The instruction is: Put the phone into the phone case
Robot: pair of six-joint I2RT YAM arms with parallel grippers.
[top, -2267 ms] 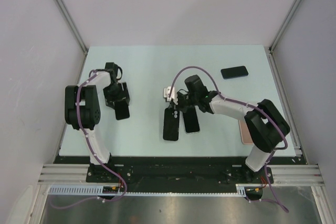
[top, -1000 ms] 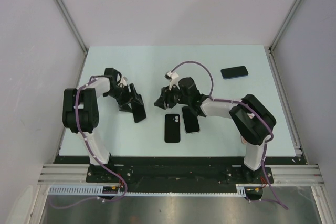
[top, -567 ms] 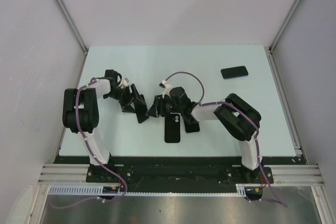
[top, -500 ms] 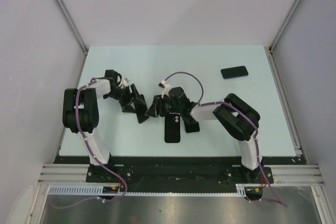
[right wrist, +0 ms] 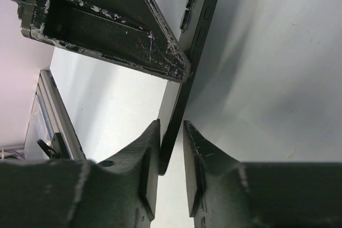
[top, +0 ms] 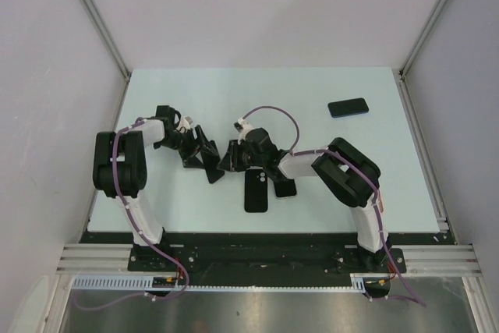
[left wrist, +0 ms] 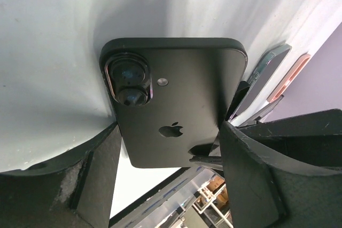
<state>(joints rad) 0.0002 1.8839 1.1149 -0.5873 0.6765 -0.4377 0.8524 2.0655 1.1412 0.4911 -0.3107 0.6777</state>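
Midway along the table's [top: 234, 99] near half, the left hand [left wrist: 171, 132] clasps a black phone [left wrist: 176, 105] by its long sides. The right hand [right wrist: 171, 150], nearly closed, is closing on the same phone across its thickness. Just right of them, the phone case [top: 256, 191] lies flat.

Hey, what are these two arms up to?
They are handling a black phone together. The left gripper holds it by its long sides, above the table. The right gripper has its fingers on either side of the phone's thin edge, though whether they are pressing on it is unclear. The phone case lies on the table nearby, with no phone in it yet.
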